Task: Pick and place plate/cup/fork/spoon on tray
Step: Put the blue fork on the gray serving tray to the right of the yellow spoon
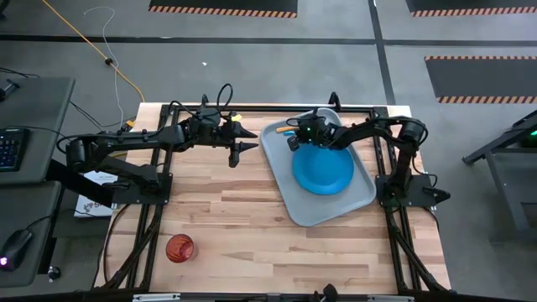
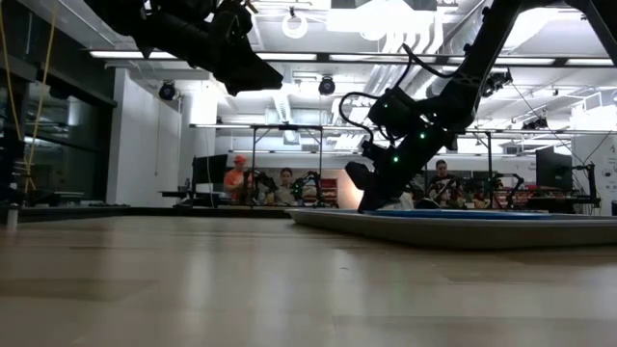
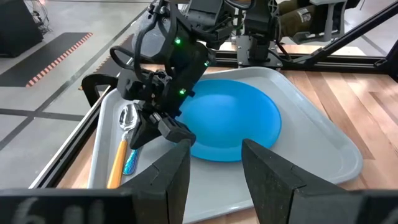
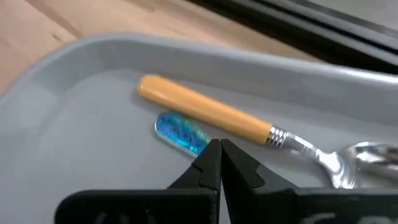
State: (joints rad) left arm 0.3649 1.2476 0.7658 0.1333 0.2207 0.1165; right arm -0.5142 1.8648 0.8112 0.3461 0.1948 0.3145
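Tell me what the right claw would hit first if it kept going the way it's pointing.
Probably the fork: the shut right claw points down at its blue handle on the tray, beside the spoon.

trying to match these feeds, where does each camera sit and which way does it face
High: overhead, straight down; both arms, tray, cup.
Low: table height, looking across; both arms from above.
Left wrist: on the raised left arm, facing the plate; own open fingers.
Right wrist: just above the tray; right gripper shut on the fork, beside the spoon.
Both wrist views share spoon and fork.
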